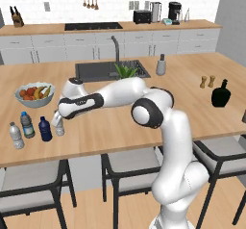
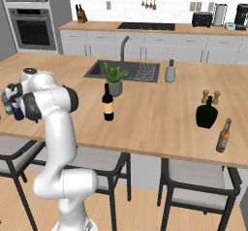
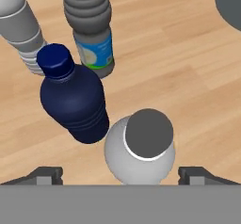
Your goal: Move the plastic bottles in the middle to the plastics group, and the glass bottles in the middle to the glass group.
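Crowding dark blue bottle (image 3: 75, 100): clear bottle (image 3: 139, 150).

Small plastic bottles: four — clear one (image 1: 16, 135), blue-green-label one (image 1: 27, 125), dark blue one (image 1: 45, 129), greyish one (image 1: 58, 126)
Wine bottles: one (image 2: 108, 103)
Squat black bottles: one (image 2: 207, 112)
Brown bottles: one (image 2: 223, 136)
Shakers: two (image 1: 207, 82)
Fruit bowls: one (image 1: 34, 96)
Potted plants: one (image 2: 114, 79)
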